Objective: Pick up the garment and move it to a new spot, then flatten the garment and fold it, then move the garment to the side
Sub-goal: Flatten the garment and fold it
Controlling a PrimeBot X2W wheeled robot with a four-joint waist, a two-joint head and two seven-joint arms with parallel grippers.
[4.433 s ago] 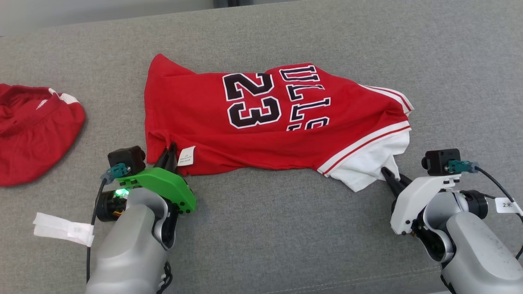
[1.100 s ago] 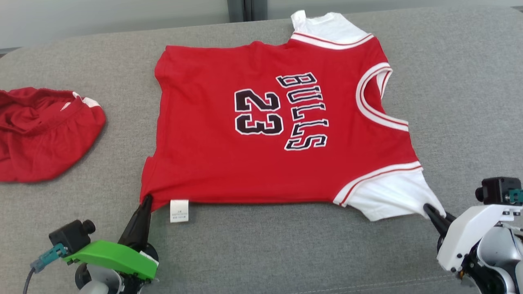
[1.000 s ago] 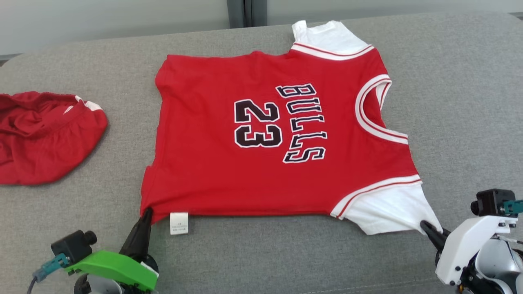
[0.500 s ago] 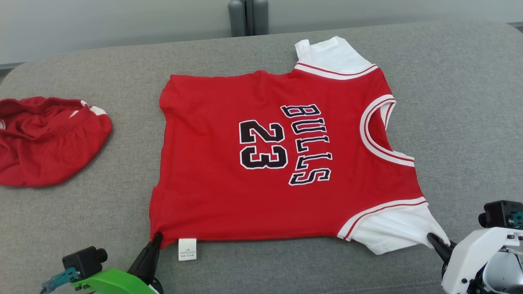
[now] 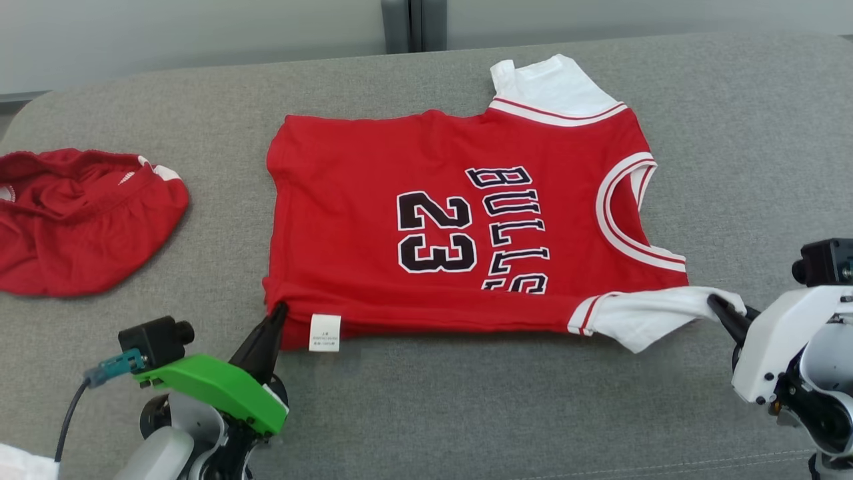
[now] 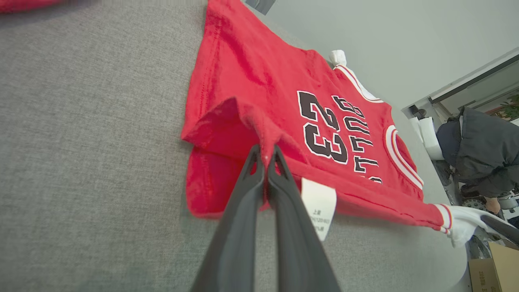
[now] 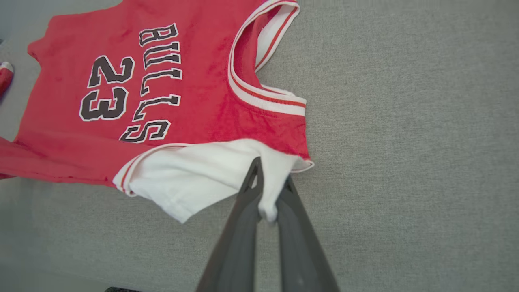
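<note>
The garment [image 5: 433, 167] is a red jersey with white sleeves and black "BULLS 23" lettering, spread on the grey cushion. Its near edge is lifted and rolled toward the far side, covering the bottom of the lettering. My left gripper [image 5: 280, 310] is shut on the garment's near hem corner [image 6: 265, 156], beside a white care label [image 5: 325, 333]. My right gripper [image 5: 716, 303] is shut on the near white sleeve [image 7: 269, 182], holding it a little above the cushion. The far white sleeve [image 5: 553, 83] lies flat at the back.
A second red piece of clothing [image 5: 80, 220] lies crumpled at the far left of the cushion [image 5: 466, 413]. The cushion's back edge meets a pale wall. In the left wrist view a person in dark clothes [image 6: 482, 154] and a cardboard box [image 6: 496, 267] stand beyond the cushion's end.
Both grippers have moved away from me and upward with the garment's near edge, folding it over the lower lettering. Earlier the jersey was pulled out flat. The head camera has also shifted.
</note>
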